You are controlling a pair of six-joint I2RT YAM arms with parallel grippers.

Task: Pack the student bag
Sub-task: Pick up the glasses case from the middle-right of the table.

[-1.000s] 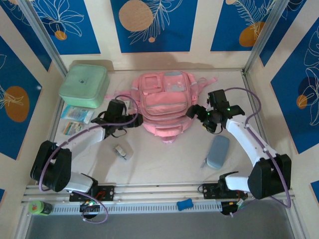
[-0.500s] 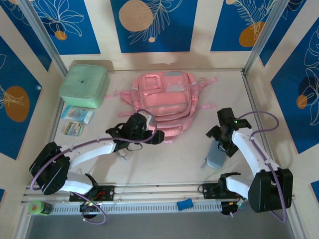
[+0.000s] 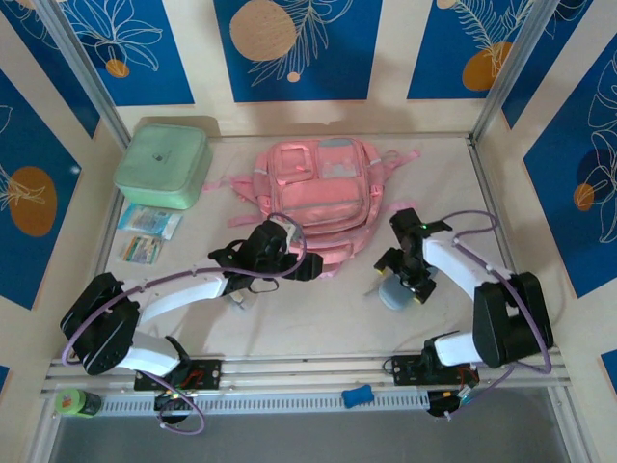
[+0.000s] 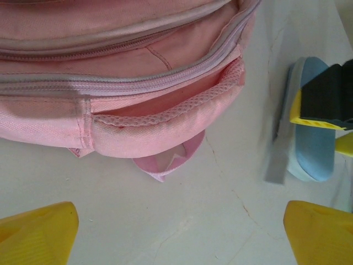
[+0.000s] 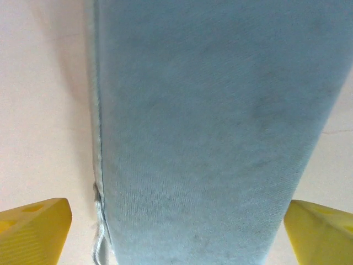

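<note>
The pink student bag [image 3: 318, 193] lies flat at the middle back of the table. My left gripper [image 3: 305, 266] hovers at its near edge, open and empty. In the left wrist view the bag's [image 4: 138, 66] zipped compartments fill the top, with bare table between my open left gripper's [image 4: 179, 232] yellow fingertips. A grey-blue soft pouch [image 3: 389, 296] lies to the right of the bag. My right gripper [image 3: 401, 286] is down over it, jaws wide. In the right wrist view the pouch [image 5: 220, 110] runs between the open right gripper's [image 5: 176, 232] fingertips.
A mint-green square box [image 3: 162, 166] sits at the back left, with two small printed packets [image 3: 147, 221] in front of it. A small grey item [image 3: 237, 296] lies under the left arm. The pouch [image 4: 311, 154] shows at the right of the left wrist view.
My left gripper swung from the bag's left side to its near edge and opened wider. My right gripper came from the bag's right side down over the pouch, which shifted left.
</note>
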